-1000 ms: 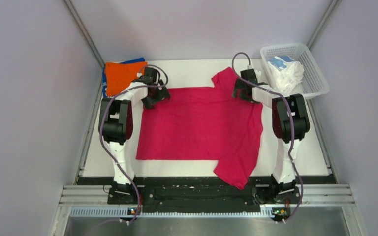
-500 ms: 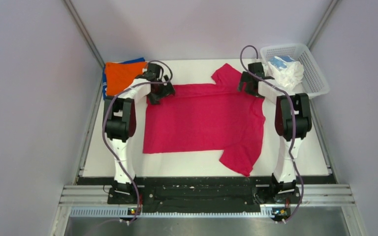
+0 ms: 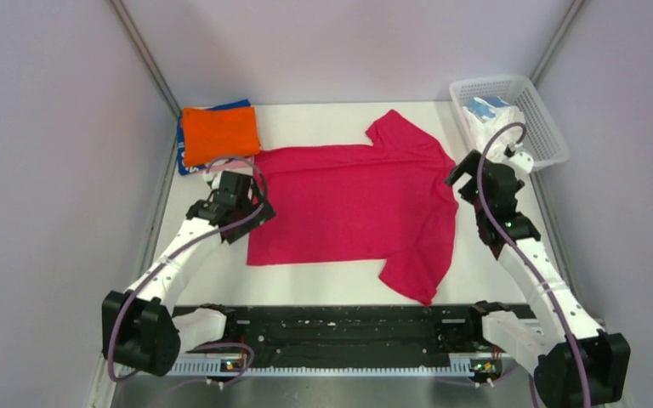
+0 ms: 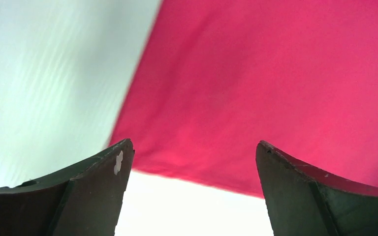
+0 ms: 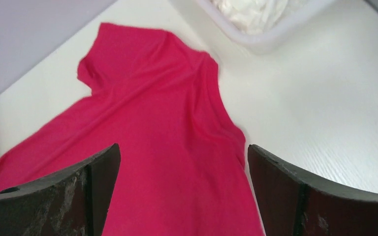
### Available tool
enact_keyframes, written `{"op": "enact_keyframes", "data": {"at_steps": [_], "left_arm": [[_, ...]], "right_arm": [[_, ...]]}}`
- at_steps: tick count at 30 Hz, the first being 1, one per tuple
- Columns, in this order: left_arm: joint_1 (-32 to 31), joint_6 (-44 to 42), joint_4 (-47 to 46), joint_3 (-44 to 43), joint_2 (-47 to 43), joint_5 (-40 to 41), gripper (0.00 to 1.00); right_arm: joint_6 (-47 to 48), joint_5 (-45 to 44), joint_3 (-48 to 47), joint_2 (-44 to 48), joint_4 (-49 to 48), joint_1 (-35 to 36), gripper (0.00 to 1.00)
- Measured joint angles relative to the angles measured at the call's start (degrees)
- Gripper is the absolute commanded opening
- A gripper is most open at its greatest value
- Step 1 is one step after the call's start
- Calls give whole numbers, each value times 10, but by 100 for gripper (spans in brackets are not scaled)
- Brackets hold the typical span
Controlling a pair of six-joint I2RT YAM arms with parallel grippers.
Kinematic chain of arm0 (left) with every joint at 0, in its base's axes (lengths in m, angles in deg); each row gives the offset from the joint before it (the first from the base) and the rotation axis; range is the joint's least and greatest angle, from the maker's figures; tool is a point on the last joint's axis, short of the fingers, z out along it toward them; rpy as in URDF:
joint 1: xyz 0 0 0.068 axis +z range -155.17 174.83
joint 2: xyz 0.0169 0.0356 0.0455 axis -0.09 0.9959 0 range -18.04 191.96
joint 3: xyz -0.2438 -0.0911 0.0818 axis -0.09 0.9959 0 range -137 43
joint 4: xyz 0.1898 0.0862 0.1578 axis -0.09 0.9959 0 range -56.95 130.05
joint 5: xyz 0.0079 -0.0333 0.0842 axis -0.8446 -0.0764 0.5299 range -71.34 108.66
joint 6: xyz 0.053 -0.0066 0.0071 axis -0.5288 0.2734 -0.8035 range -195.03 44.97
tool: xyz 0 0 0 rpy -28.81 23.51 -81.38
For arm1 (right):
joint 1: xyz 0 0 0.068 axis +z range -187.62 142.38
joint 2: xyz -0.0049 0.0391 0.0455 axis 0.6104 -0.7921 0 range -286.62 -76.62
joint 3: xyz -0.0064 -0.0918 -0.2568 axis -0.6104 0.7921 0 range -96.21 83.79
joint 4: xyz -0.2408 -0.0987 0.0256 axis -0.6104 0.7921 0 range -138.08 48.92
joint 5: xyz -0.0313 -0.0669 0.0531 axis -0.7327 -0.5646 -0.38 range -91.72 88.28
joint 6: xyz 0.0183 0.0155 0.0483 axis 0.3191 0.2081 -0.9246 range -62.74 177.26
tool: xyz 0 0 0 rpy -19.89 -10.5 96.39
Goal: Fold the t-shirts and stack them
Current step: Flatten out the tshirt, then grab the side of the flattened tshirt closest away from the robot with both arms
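The crimson-pink t-shirt (image 3: 353, 204) lies spread flat in the middle of the table, one sleeve at the far edge and one at the near right. It fills much of the left wrist view (image 4: 275, 83) and the right wrist view (image 5: 167, 142). My left gripper (image 3: 255, 212) is open and empty above the shirt's left edge. My right gripper (image 3: 459, 180) is open and empty above the shirt's right edge. A folded orange t-shirt (image 3: 218, 132) lies on a blue one (image 3: 182, 153) at the far left.
A white mesh basket (image 3: 553, 136) at the far right holds white and light-blue cloth (image 3: 491, 119); its rim shows in the right wrist view (image 5: 256, 42). Grey walls close in the table on three sides. A black rail runs along the near edge (image 3: 349, 327).
Both grippers have risen from the shirt's far corners, the left one back toward me to the shirt's left side, the right one out to the shirt's right side. The shirt now lies flat, shifted slightly away.
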Motion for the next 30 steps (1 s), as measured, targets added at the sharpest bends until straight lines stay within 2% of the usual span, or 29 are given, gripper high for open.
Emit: {"op": "enact_keyframes", "data": {"at_steps": [3, 9, 16, 24, 27, 29, 30], "left_arm": [[0, 39, 43, 85, -54, 27, 91], [0, 134, 95, 179, -111, 85, 74], [0, 223, 74, 211, -87, 100, 49], [0, 290, 10, 236, -55, 104, 41], [0, 297, -4, 236, -47, 108, 34], [0, 300, -15, 234, -41, 108, 23], [0, 301, -22, 234, -37, 108, 11]], "right_arm": [[-26, 12, 70, 55, 9, 0, 99], [-49, 24, 80, 61, 59, 0, 94], [-71, 33, 80, 36, 110, 1, 92], [-72, 24, 80, 12, 142, 32, 91], [-71, 15, 76, 6, 154, 47, 91], [-71, 10, 71, 2, 161, 53, 91], [-71, 7, 70, 2, 164, 57, 91]]}}
